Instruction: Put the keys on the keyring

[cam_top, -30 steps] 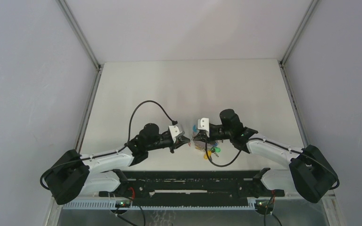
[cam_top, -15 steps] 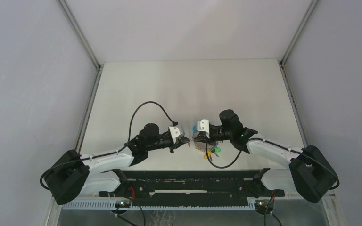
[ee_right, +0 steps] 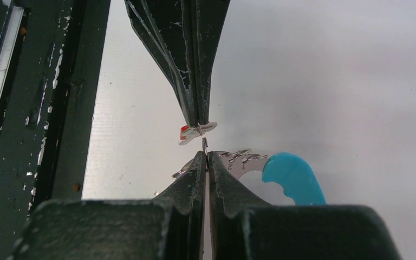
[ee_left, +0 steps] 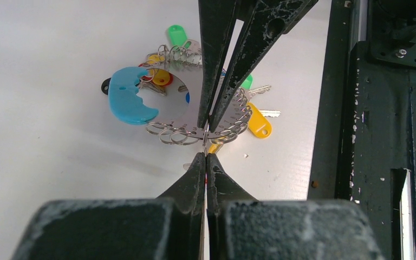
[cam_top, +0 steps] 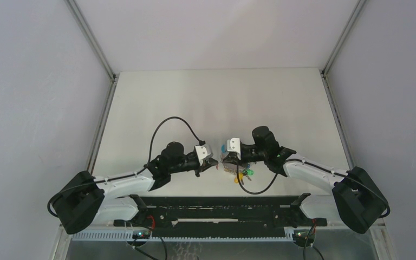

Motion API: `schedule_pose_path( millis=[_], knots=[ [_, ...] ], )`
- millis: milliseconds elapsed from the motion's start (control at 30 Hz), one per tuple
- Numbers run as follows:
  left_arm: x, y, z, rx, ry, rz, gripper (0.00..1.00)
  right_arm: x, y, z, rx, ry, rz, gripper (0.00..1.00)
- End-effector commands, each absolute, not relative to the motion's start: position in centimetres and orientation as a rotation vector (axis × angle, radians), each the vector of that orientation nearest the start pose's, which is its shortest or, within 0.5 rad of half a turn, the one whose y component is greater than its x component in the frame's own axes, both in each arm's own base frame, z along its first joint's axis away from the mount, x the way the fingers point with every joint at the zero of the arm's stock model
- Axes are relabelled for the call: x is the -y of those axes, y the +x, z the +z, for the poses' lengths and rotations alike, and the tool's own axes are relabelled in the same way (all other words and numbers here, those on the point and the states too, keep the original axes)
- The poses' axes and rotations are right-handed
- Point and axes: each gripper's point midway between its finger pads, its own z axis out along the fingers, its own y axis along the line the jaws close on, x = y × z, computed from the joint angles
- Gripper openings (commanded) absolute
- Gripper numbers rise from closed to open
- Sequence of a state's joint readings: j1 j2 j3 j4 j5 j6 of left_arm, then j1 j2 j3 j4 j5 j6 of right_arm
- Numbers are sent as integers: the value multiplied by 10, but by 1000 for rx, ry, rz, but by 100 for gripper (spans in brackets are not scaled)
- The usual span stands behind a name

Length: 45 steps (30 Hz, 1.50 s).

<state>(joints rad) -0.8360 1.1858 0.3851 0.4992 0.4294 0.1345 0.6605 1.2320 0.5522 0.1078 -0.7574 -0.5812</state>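
L gripper [ee_left: 205,158] is seen fully closed, w/ the small red-tagged key [ee_right: 195,131] pinched at its tips. Directly opp., tip to tip, R gripper [ee_right: 205,158] is clamped shut on the wire-loop rim of the keyring [ee_left: 187,111]. Key is held just beside that rim; contact can't be told. Light-blue band [ee_left: 127,100] is seen to one side of the grip, yellow tag [ee_left: 259,122] & green tag [ee_left: 177,37] around the rim, white table [ee_left: 43,162] beneath.
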Motion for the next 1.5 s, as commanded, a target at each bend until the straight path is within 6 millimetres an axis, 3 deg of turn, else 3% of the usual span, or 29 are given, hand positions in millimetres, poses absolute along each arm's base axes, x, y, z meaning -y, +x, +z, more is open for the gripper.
schedule_pose_path(
  millis=[0,1467],
  knots=[
    [314,187,138,-1467,1157,-890,0,-287,189,122,-1313,-1549,864,0],
    [323,184,152,-1420,1148,-945,0,-291,185,120,-1294,-1570,888,0]
  ],
)
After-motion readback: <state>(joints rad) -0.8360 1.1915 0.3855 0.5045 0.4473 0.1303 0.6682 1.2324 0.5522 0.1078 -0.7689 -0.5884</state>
